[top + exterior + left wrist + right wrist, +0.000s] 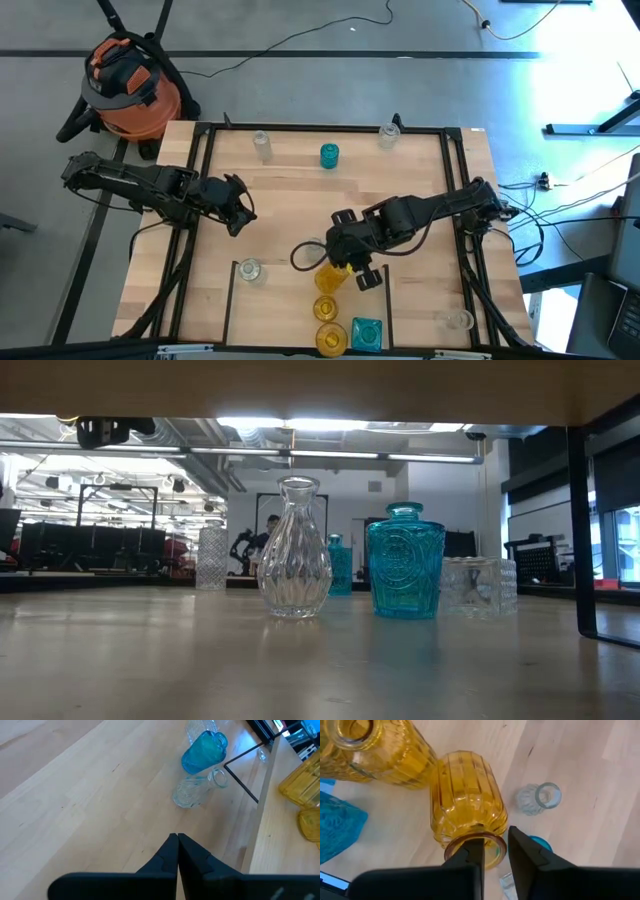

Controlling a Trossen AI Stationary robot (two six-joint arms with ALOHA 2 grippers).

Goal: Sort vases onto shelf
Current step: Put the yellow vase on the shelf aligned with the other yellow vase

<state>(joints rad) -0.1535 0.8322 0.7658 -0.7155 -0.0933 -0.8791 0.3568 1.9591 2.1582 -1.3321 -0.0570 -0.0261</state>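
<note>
We see a pale wood shelf (300,215) with thin dark lines on it. Near its front edge stands a yellow vase (465,802), first in a row with two more yellow vases (327,322) and a blue square vase (366,333). Our right gripper (495,851) has its fingers around the yellow vase's rim, a little apart. Clear vases (262,145) and a teal vase (329,155) stand far back. Our left gripper (177,851) waits over the left side, fingers pressed together.
</note>
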